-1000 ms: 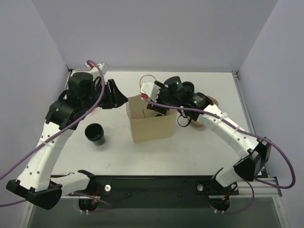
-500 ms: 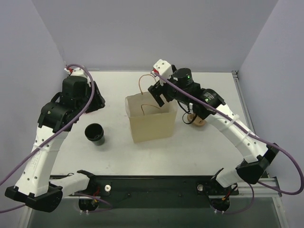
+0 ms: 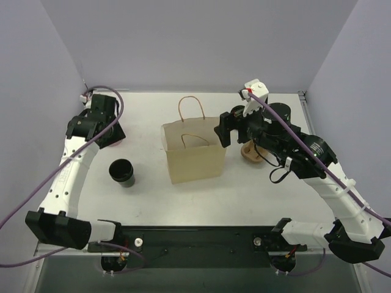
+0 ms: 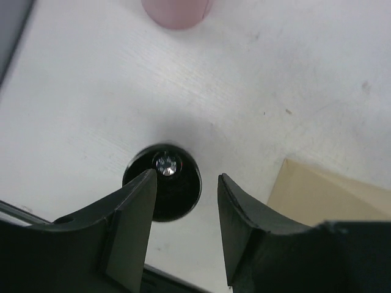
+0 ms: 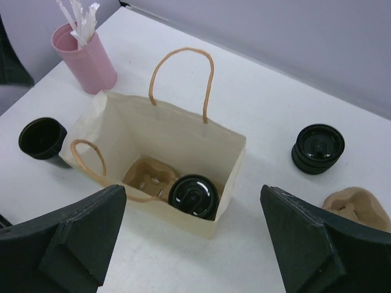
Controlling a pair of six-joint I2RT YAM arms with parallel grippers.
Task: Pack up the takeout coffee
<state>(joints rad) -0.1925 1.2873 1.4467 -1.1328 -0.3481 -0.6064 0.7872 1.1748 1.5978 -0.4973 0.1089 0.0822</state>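
Observation:
The takeout coffee (image 5: 193,195), a black cup with a round black lid, stands inside the brown paper bag (image 5: 227,160) beside a cardboard carrier (image 5: 146,176). My right gripper (image 5: 192,190) hovers above the bag's right side, jaws wide open and empty. In the top view the right gripper (image 3: 223,129) is over the right edge of the bag (image 3: 194,160), and the coffee is hidden inside. My left gripper (image 3: 112,132) is at the far left, away from the bag. It is open (image 4: 187,177) and holds nothing, above a lidless black cup (image 4: 173,194).
The lidless black cup (image 3: 122,172) stands left of the bag. A pink cup of white sticks (image 5: 85,58) is at the back left. A stack of black lids (image 5: 317,148) and a cardboard piece (image 3: 251,152) lie right of the bag.
My right gripper has lifted out of the bag, moved right and opened wide, leaving the coffee inside. The left arm has pulled back to the left, away from the bag.

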